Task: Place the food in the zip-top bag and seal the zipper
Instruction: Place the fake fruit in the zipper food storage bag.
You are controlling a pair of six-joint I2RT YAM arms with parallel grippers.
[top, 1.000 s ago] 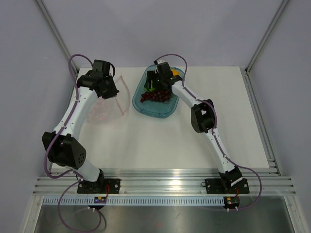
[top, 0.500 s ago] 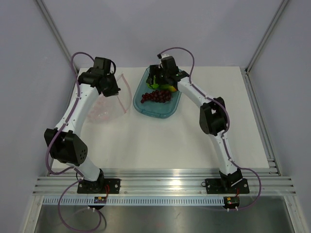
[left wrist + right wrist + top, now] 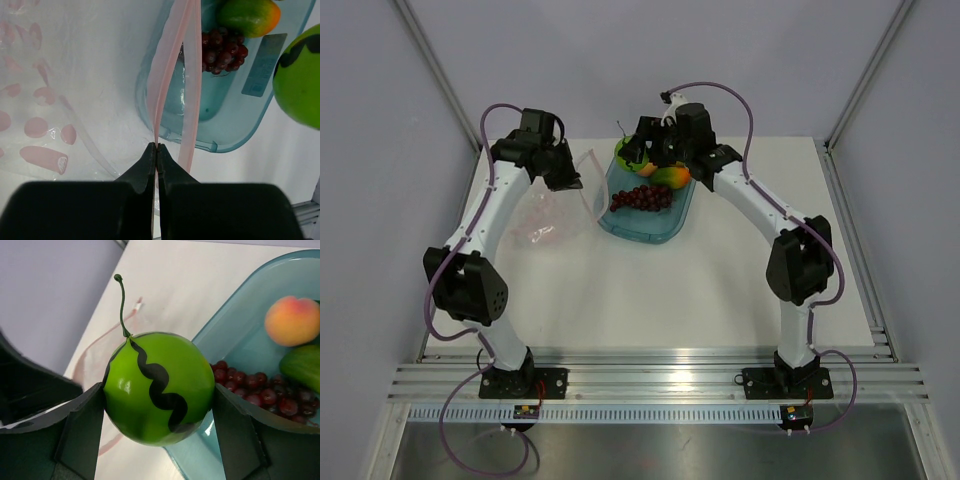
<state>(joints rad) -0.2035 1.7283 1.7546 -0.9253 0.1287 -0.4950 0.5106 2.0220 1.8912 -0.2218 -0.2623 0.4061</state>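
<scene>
My left gripper [image 3: 156, 147] is shut on the pink zipper [image 3: 172, 60] strip of the clear zip-top bag [image 3: 50, 100], holding one mouth edge up beside the tray's left end; the other strip hangs apart from it. In the top view the left gripper [image 3: 567, 176] stands above the bag [image 3: 545, 215]. My right gripper [image 3: 159, 405] is shut on a green round fruit [image 3: 160, 385] with a black wavy stripe, raised over the tray's far left corner [image 3: 628, 152]. A peach-pink fruit [image 3: 292, 320], a grape bunch [image 3: 250, 385] and a mango [image 3: 247, 15] lie in the tray.
The teal tray [image 3: 655, 228] sits at the back middle of the white table, its left wall close to the bag's lifted edge. The enclosure's walls stand behind and to both sides.
The right gripper has risen out of the tray with the green fruit and shifted back. The left gripper has carried the bag's mouth edge right, toward the tray.
</scene>
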